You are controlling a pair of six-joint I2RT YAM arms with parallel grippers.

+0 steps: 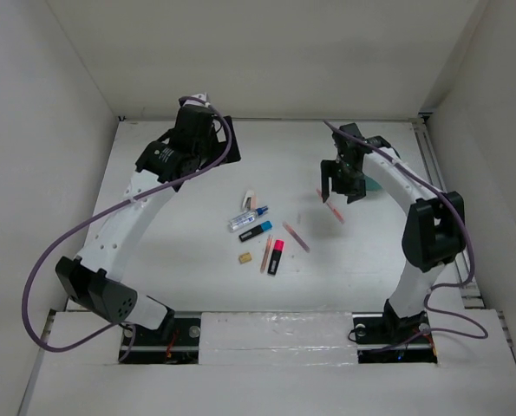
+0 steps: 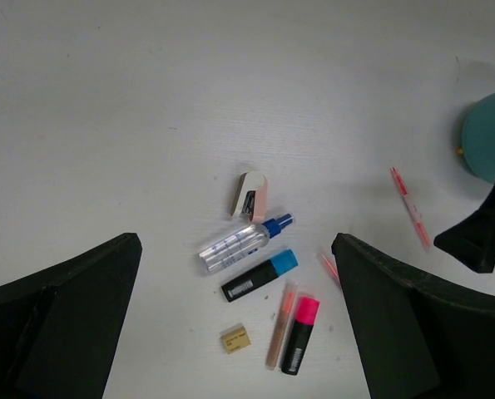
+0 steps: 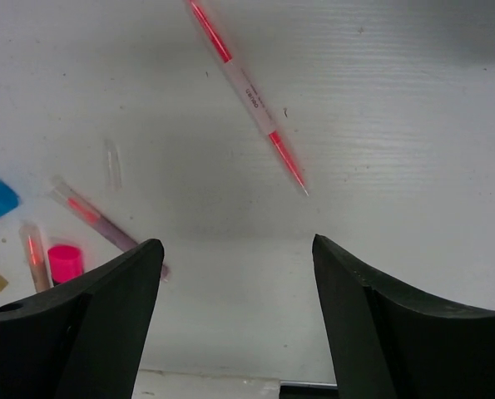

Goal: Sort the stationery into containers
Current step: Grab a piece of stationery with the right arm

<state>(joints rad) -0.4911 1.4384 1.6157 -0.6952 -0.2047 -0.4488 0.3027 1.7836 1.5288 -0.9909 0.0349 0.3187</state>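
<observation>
The stationery lies mid-table: white and pink mini stapler, clear blue-capped tube (image 1: 247, 217), blue-capped highlighter (image 1: 255, 230), pink-capped highlighter (image 1: 276, 256), two salmon pens (image 1: 267, 253) (image 1: 296, 237) and a tan block (image 1: 245, 257). Another pink pen (image 1: 331, 206) lies alone to the right, also in the right wrist view (image 3: 247, 91). The teal cup (image 1: 371, 184) stands behind my right gripper (image 1: 342, 189), which is open and empty, above and just beyond that pen. My left gripper (image 1: 207, 139) is open and empty, raised at the back left. It looks down on the group (image 2: 259, 276) and the cup (image 2: 487, 137).
White walls close the table at the back and both sides. A small clear cap (image 3: 111, 164) lies between the lone pen and the group. The right gripper's black body (image 2: 480, 237) shows at the right edge of the left wrist view.
</observation>
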